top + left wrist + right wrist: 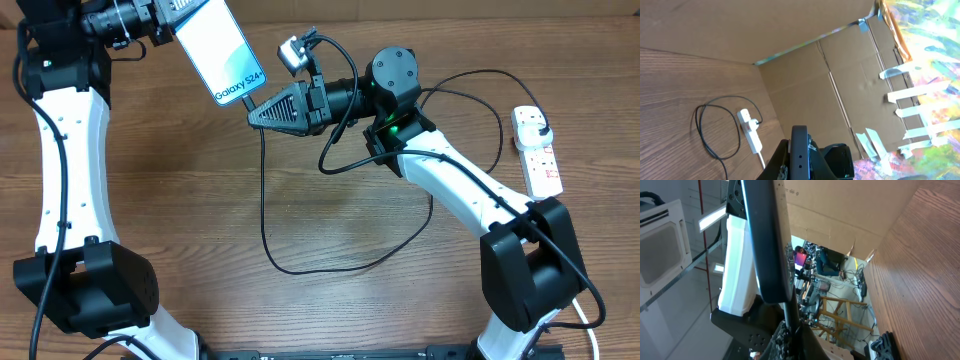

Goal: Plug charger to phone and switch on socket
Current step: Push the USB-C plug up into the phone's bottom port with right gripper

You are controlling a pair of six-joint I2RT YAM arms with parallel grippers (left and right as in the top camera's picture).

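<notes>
Wood-grain brown tabletop (190, 190) is seen from overhead. The phone (220, 48) is held above its far left part, clamped at one short end by the left gripper (172, 28). Its long axis runs diagonally, the lit screen is turned upward, and the "Galaxy" end is pointed toward the right gripper (255, 112). That gripper's fingers are drawn together on the tip end of the charger (264, 200), just beside the phone's free end. The black cable is looped across the tabletop to its plug, which is seated in the socket (537, 152) near the right edge.

From the left wrist, the socket (750, 131) and the looped cable are seen well away on the tabletop.

From the right wrist, the phone (765, 235) is seen edge-on, its long axis nearly upright.
</notes>
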